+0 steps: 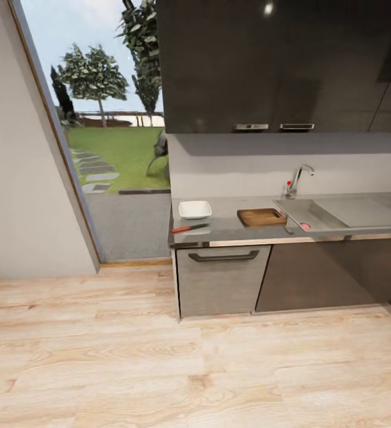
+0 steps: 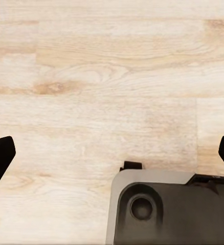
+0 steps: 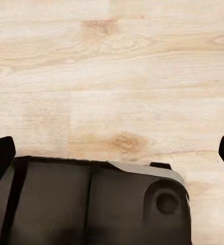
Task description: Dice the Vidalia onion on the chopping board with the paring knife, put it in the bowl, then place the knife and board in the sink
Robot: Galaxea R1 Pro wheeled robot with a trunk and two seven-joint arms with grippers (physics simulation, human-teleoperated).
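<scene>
From the head camera I'm looking across a pale wooden floor (image 1: 159, 356) at a kitchen run set against the far wall. The countertop (image 1: 225, 223) is grey and glossy, sitting over grey cabinets; the nearest drawer front has a dark bar handle (image 1: 224, 257). Dark wall cupboards (image 1: 266, 65) hang above it. To the left a tall glass opening (image 1: 109, 119) gives onto a lawn with trees and stepping stones, and a plain light wall (image 1: 22, 178) closes the room on that side.

On the counter's left end sits the white bowl (image 1: 194, 209), with the paring knife (image 1: 189, 227) lying just in front of it near the counter edge, red handle toward the left. The chopping board (image 1: 261, 217) lies flat to the right of the bowl, touching or just beside the sink (image 1: 350, 213). The onion (image 1: 305, 226) shows as a small pinkish-red spot in the basin at the sink's near left corner. A curved chrome tap (image 1: 296, 180) stands behind the basin.

In the left wrist camera the left gripper (image 2: 112, 153) hangs over bare floorboards, its dark fingertips (image 2: 0, 155) at opposite edges, spread wide with nothing between them. The right gripper (image 3: 112, 153) is likewise spread wide and empty, fingertips (image 3: 0, 153) apart over the floor. Part of the robot's dark base (image 3: 91, 204) lies beneath each.
</scene>
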